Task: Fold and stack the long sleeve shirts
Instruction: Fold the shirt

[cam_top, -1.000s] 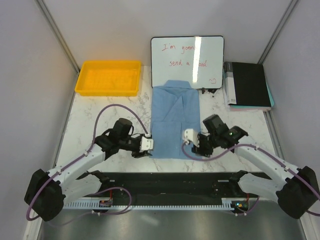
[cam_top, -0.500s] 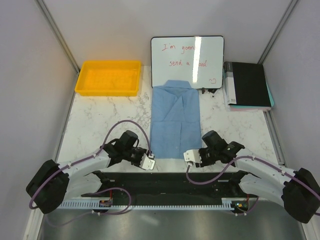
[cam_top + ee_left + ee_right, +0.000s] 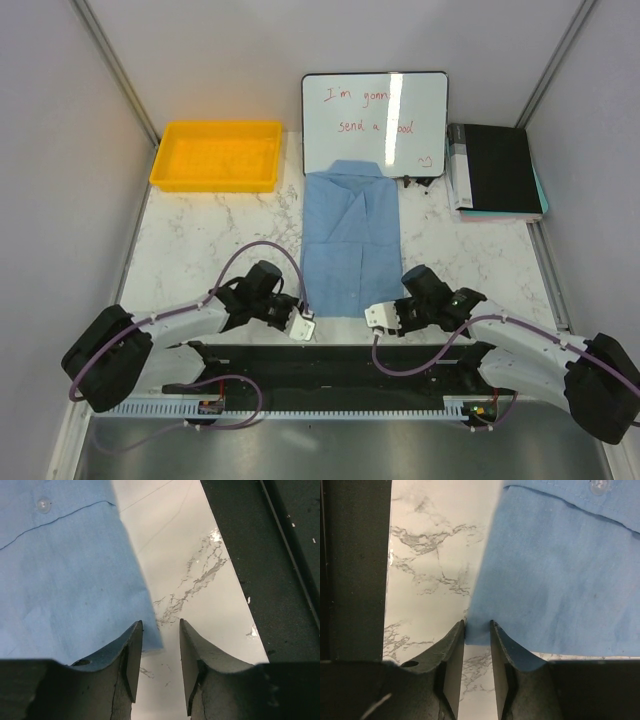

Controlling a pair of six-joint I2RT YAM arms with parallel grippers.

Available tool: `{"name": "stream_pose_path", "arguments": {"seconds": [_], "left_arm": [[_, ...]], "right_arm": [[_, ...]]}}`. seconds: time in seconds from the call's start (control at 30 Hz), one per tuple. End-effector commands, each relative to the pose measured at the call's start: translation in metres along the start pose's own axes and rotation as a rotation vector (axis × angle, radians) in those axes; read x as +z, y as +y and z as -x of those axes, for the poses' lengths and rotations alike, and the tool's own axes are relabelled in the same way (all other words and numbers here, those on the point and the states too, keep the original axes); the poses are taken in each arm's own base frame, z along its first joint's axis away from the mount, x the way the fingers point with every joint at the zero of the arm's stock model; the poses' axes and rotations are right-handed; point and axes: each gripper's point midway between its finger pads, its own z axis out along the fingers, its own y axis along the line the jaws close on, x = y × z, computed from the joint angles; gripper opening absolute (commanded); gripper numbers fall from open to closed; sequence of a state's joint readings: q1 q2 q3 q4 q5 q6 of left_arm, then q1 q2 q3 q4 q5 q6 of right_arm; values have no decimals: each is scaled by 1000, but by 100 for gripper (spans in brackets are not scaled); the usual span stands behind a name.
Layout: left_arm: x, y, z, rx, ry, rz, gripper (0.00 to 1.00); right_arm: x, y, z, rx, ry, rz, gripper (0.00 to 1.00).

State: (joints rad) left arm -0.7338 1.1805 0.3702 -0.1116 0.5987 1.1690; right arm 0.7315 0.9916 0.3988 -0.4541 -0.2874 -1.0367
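Marble table (image 3: 200, 230): shirt (image 3: 350, 240), tray (image 3: 160, 165) (yellow), whiteboard (image 3: 375, 120), notebook (image 3: 495, 165)

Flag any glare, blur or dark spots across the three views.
Top external: a vertical glare streak on the white rectangular whiteboard washes out part of its red writing. Left wrist: specular shine on the white marble tabletop; left gripper's fingers dark, underexposed. Right wrist: evenly lit, light blue cloth shirt sharp.

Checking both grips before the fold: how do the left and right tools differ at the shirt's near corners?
The left tool has a wider gap than the right tool. The shirt corner only just reaches into the left tool's gap, against one jaw, while the right tool's gap is filled across by its corner. Both are open, each at a near corner of the shirt.
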Motion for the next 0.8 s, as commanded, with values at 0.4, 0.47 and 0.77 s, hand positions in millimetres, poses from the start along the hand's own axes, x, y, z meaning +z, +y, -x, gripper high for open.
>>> {"name": "stream_pose_path", "arguments": {"seconds": [0.4, 0.47, 0.77], "left_arm": [[1, 14, -17, 49, 109, 27, 11], [0, 17, -14, 40, 101, 39, 4], [-18, 43, 11, -34, 80, 107, 2]], "right_arm": [[5, 6, -12, -10, 41, 5, 11], [3, 4, -10, -3, 40, -2, 6], [-28, -23, 19, 86, 0, -67, 0]]}}
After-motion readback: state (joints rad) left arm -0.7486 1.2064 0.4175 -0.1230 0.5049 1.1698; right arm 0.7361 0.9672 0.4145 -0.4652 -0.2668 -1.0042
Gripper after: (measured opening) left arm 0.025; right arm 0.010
